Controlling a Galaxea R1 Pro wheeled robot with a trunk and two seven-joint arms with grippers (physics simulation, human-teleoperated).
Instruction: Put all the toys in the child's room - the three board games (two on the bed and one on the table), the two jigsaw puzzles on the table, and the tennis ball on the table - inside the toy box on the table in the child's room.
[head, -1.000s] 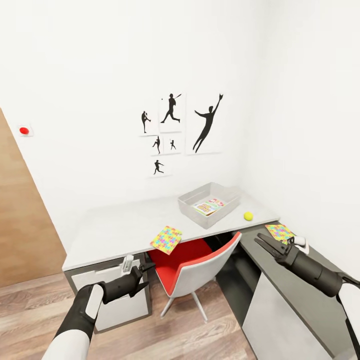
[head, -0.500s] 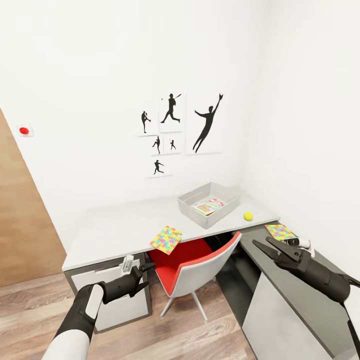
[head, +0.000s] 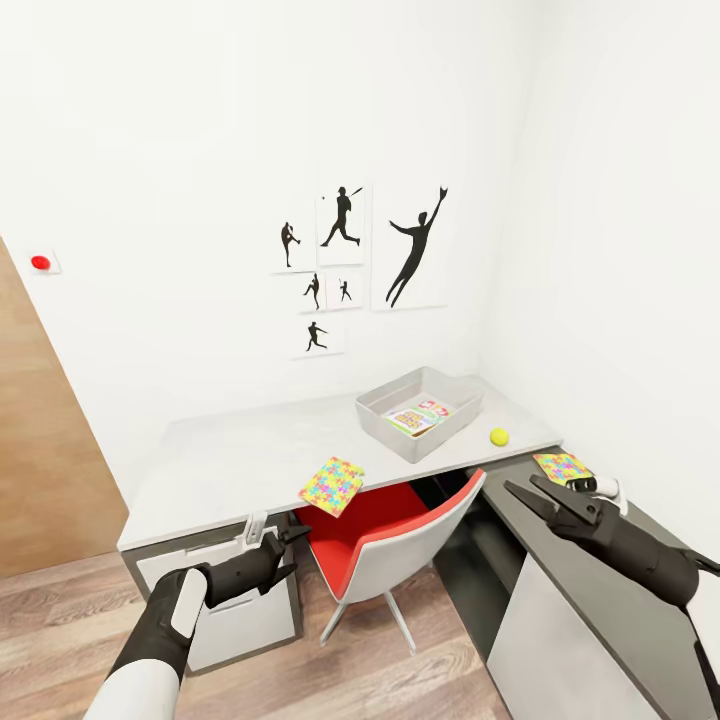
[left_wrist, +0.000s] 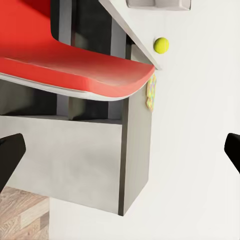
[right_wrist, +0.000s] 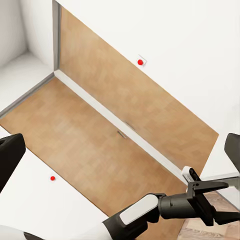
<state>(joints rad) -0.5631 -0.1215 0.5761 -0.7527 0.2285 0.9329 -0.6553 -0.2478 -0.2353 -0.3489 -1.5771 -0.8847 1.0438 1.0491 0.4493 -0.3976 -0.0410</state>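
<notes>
— Head view: where are the toys seen?
— A board game is seen inside the toy box at centre right; the tennis ball lies beside it, one jigsaw puzzle overhangs the table edge, another lies at right.
— And the grippers?
— The left gripper and right gripper are spread open, empty.

Board game inside toy box: near wall of the box hides its lower edge, and the cover print is too small to read. Red chair covers the desk's underside and part of the dark cabinet behind it; second jigsaw puzzle is partly covered by the right gripper. In the left wrist view that puzzle shows edge-on only, mostly behind the chair seat.
</notes>
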